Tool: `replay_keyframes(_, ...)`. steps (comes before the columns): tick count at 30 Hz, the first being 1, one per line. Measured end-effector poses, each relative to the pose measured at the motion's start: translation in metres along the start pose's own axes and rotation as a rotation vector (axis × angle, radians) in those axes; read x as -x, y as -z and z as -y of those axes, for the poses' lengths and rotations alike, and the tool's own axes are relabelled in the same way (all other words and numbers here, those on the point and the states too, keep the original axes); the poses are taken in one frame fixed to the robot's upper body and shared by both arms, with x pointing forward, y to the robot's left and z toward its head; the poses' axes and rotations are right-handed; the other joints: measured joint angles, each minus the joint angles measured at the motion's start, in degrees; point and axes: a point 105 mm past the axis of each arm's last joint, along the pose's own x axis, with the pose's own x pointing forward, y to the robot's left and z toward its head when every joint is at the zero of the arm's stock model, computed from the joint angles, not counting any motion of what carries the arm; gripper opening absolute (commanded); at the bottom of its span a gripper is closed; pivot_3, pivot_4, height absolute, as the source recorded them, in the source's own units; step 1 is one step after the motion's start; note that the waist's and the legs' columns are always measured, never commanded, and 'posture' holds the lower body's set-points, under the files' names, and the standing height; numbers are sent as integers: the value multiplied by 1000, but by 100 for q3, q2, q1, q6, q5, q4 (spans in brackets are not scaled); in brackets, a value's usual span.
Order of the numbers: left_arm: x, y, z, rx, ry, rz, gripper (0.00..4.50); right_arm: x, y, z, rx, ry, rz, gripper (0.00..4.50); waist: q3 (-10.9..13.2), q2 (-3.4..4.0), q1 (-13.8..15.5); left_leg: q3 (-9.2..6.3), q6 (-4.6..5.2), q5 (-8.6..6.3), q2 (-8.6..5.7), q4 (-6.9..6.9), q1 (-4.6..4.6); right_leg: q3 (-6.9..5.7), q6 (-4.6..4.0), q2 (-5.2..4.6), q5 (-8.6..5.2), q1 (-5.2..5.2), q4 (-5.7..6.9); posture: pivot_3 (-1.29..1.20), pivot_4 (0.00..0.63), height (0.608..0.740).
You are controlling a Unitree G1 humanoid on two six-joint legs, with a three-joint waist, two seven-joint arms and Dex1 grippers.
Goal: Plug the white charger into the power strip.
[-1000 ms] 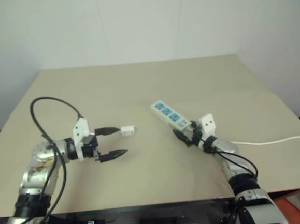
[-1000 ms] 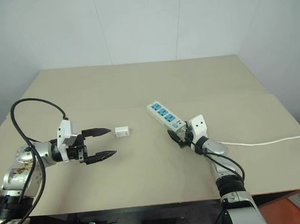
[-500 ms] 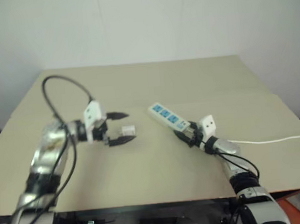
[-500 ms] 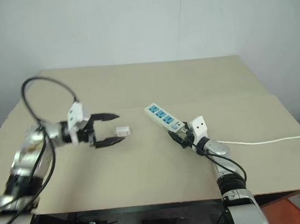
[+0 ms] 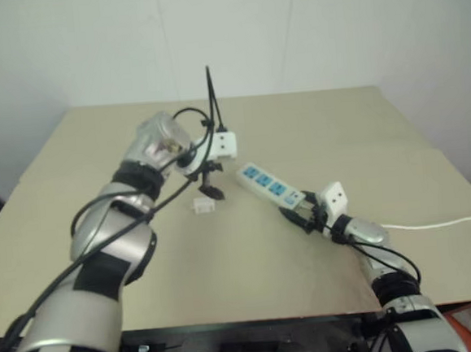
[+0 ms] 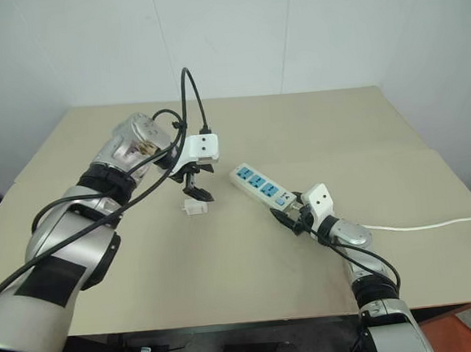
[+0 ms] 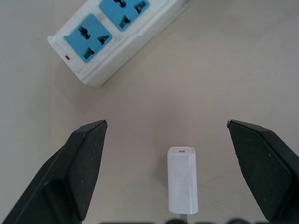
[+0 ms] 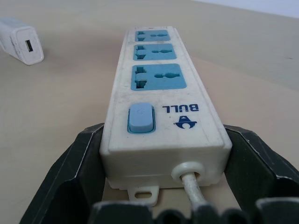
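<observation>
The white charger lies flat on the tan table, a little left of the power strip. My left gripper hangs just over the charger, pointing down, open. In the left wrist view the charger sits between the wide-apart fingers, touching neither, and the strip's far end lies beyond it. My right gripper is shut on the power strip's cord end. The right wrist view shows its black fingers pressed against both sides of the strip, beside the switch.
The strip's thin white cord runs off to the right across the table. A black cable loops up from my left wrist. The table's far edge meets a white wall.
My left arm has swung up and to the right, and its gripper has turned from level beside the charger to pointing down over it. The right gripper has stayed on the strip.
</observation>
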Motion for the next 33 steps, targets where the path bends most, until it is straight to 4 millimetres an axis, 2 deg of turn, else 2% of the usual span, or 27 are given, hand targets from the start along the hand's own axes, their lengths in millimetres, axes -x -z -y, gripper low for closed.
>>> replay_keyframes(5, -19, -4, 10, -6, 61, -27, 4500, -2, 0, -2, 21, 11, -5, 3394, 0, -1, -18, 0, 0, 0, -2, 10, 1, 3, 7, -1, 2, 3, 6, 0, 150, 740)
replay_keyframes(15, -25, 26, 9, 10, 34, -180, 4500, -4, 1, -4, 20, 14, -8, 3394, 0, -2, -23, -4, 0, 0, -2, 16, 5, 3, 10, 1, 3, 7, 9, 0, 150, 740)
replay_keyframes(33, -39, 36, 13, -41, 31, -306, 4500, -5, 2, -7, 20, 32, -3, 3394, -1, -3, -27, -4, 0, 0, -2, 16, 6, 4, 10, 1, 3, 7, 10, 0, 150, 740)
